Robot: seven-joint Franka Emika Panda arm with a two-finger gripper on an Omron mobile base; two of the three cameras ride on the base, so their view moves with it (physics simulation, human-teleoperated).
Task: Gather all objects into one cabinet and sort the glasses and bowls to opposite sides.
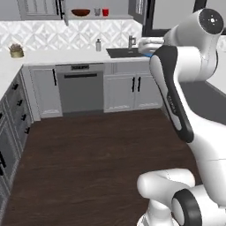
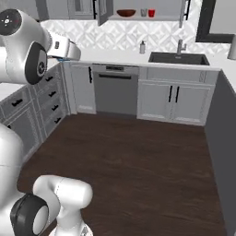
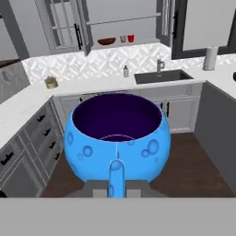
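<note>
I am carrying the blue vessel (image 3: pixel 117 138) high over the dark wood floor (image 1: pixel 88 159), well back from the counter run. In the hand view it is sitting right in front of the camera, mouth up, handle toward me; the fingertips are in view on either side of the handle, so I can tell the gripper is pinching the vessel there.

The open cabinet (image 3: pixel 122 20) is hanging well ahead and above the sink (image 3: pixel 161 76). On its shelf board, the wooden bowl (image 1: pixel 80 12) is sitting to the left, the grey cup (image 1: pixel 97 12) and red mug (image 1: pixel 105 12) close together to its right.

Risks as I am judging them:
- The grip point is at the handle, so a tilt on the way up could be letting the vessel slip.
- The open door (image 1: pixel 65 13) is standing just beside the bowl; a wide swing could be clipping it.
- The vessel looks bulky for the free shelf, so setting it down could be nudging the mug or cup off the edge.
- Putting it on the wrong side would be muddling the sort.
</note>
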